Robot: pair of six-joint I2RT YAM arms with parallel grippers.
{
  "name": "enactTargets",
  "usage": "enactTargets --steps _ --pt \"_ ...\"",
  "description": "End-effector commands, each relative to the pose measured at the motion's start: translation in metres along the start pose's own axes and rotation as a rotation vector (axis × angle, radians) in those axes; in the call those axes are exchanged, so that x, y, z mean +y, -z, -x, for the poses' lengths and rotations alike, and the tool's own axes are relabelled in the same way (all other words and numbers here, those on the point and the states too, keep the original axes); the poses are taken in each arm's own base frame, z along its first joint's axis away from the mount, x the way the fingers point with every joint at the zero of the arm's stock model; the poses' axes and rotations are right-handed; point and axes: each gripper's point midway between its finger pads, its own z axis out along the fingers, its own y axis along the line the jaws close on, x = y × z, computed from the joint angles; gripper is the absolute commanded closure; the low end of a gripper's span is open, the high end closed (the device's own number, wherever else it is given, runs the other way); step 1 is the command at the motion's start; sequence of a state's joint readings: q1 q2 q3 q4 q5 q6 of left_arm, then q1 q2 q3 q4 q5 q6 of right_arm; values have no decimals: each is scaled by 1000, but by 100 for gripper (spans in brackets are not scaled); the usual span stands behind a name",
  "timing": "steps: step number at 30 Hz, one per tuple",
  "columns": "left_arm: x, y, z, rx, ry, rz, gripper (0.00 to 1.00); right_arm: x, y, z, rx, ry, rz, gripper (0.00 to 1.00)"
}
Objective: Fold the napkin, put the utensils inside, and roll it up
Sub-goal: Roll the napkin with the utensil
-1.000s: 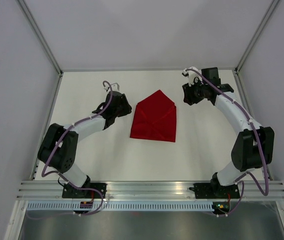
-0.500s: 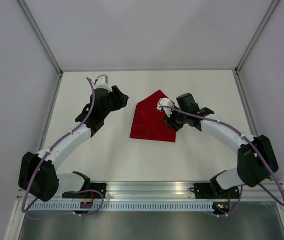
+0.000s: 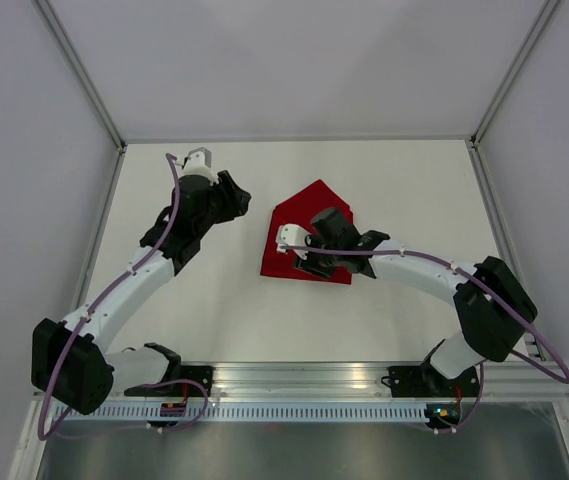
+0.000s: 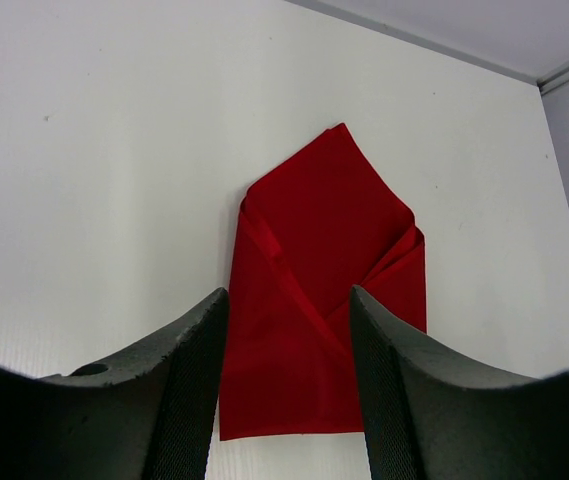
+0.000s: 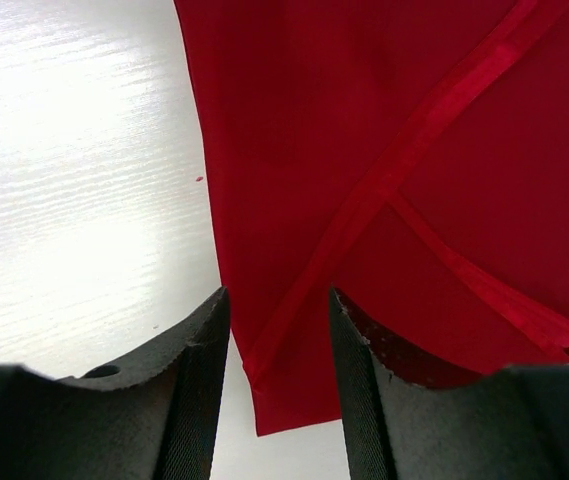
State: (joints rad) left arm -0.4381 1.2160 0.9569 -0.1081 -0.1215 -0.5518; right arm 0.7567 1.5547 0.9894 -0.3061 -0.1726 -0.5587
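Note:
The red napkin (image 3: 316,203) lies folded flat mid-table, pointed at its far end and with crossed flaps. My right gripper (image 3: 286,260) is open and empty, low over the napkin's near-right corner. In the right wrist view the gripper (image 5: 277,300) has its jaws on either side of that corner of the napkin (image 5: 364,120). My left gripper (image 3: 236,200) is open and empty, above the table to the left of the napkin. In the left wrist view the gripper (image 4: 286,300) frames the napkin (image 4: 324,250) ahead. No utensil shows in any view.
White walls with metal corner posts (image 3: 84,75) enclose the white table (image 3: 414,180). An aluminium rail (image 3: 304,375) runs along the near edge by the arm bases. A tiny red speck (image 5: 199,179) lies on the table beside the napkin.
My right arm has swung from the far right down and left onto the napkin's near-right part. My left arm has stretched out, its gripper rising slightly farther back and left of the napkin.

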Motion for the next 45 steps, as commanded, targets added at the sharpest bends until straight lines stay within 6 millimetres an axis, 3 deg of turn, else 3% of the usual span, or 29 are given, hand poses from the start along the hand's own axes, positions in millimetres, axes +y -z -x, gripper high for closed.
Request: enactTargets --steps 1,8,14,26,40,45 --pt "-9 10 24 -47 -31 -26 43 -3 -7 5 -8 42 -26 49" --pt "-12 9 27 -44 -27 -31 43 9 -25 -6 29 58 -2 50" --pt "-12 11 30 -38 -31 -26 42 13 -23 -7 26 66 6 49" --pt "-12 10 29 -20 -36 -19 42 19 -37 -19 58 88 38 46" --pt "-10 6 24 5 -53 -15 42 10 -50 -43 110 112 25 43" --pt "-4 3 10 29 -64 -16 42 6 -54 -53 123 89 56 42"
